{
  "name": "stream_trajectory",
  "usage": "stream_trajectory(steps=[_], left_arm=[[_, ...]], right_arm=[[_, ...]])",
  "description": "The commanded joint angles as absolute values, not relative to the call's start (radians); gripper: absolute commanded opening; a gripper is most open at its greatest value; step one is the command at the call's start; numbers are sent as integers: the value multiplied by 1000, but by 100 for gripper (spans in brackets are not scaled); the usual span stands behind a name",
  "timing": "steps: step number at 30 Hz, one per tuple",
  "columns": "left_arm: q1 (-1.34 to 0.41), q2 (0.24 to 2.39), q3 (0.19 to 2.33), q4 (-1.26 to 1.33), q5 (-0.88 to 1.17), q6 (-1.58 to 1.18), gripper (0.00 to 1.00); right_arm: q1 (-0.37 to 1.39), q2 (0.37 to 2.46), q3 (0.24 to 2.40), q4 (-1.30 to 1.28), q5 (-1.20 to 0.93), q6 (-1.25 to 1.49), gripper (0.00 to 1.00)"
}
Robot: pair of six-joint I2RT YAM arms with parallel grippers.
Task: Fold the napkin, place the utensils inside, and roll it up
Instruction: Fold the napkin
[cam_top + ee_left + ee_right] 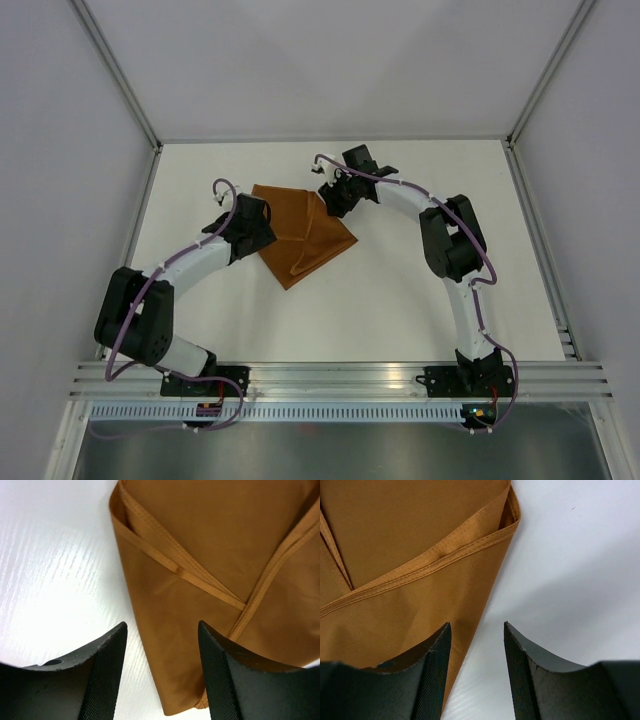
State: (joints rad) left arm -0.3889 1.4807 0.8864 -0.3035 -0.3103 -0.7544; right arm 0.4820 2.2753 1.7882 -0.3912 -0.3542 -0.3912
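Observation:
The rust-orange napkin (303, 233) lies folded on the white table between the two arms, its hemmed edges crossing. It also shows in the left wrist view (210, 565) and the right wrist view (400, 555). My left gripper (262, 226) is open over the napkin's left edge, jaws straddling a folded corner (162, 670). My right gripper (334, 200) is open at the napkin's upper right edge, one jaw over cloth, the other over bare table (476, 672). No utensils are in view.
The white table (400, 290) is bounded by grey walls and a metal rail (340, 378) at the near edge, where both arm bases are bolted.

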Motion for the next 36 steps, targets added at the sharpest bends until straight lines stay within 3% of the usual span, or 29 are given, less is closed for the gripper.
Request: stream_trajectory(steps=[1,8,26,36], left_arm=[[-374,1496,871,-256,-354,-841,62],[-361,1551,857,-261,-412,-908,52],[-302,1785,1011,-235,-356,-836,48],[-305,1928,1173,-270,-236,-657,46]], right_arm=[[482,2261,1816,-410,-411,-402,52],[476,2235,1778,-393,-400,-393,52],[457,2166,1700,-400,-445,-402,51],[456,2117,1614,-400,-408,-430,50]])
